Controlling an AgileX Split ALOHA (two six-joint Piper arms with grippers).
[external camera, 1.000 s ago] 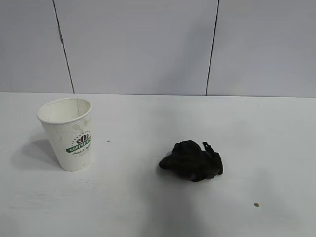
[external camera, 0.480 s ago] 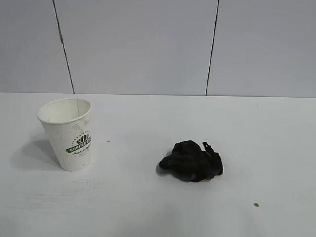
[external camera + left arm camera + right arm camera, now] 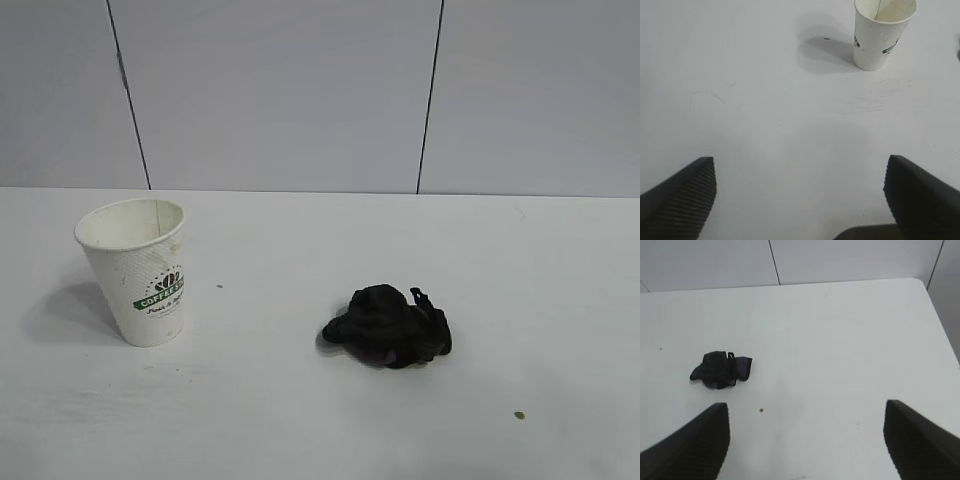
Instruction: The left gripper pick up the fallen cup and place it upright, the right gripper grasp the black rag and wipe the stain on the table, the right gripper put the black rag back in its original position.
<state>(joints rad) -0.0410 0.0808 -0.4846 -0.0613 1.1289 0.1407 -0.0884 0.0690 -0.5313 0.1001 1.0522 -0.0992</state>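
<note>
The white cup (image 3: 140,268) with its green COFFEE logo stands upright on the table (image 3: 290,420) at the left, also seen as the cup (image 3: 881,31) far ahead of my left gripper (image 3: 800,159). That gripper hangs open over bare tabletop with nothing between its fingers. The crumpled black rag (image 3: 390,326) lies near the table's middle. The same rag (image 3: 720,370) lies ahead of my right gripper (image 3: 805,404), which is open, empty and well apart from it. The stain shows at the bottom edge of the right wrist view. Neither gripper shows in the exterior view.
A tiny dark speck (image 3: 518,414) lies in front of the rag to the right, and another speck (image 3: 219,286) lies beside the cup. A pale grey panelled wall (image 3: 280,90) backs the table. The table's corner (image 3: 917,282) shows in the right wrist view.
A faint shadow on the table in front of the rag has faded. The cup and the rag have not moved.
</note>
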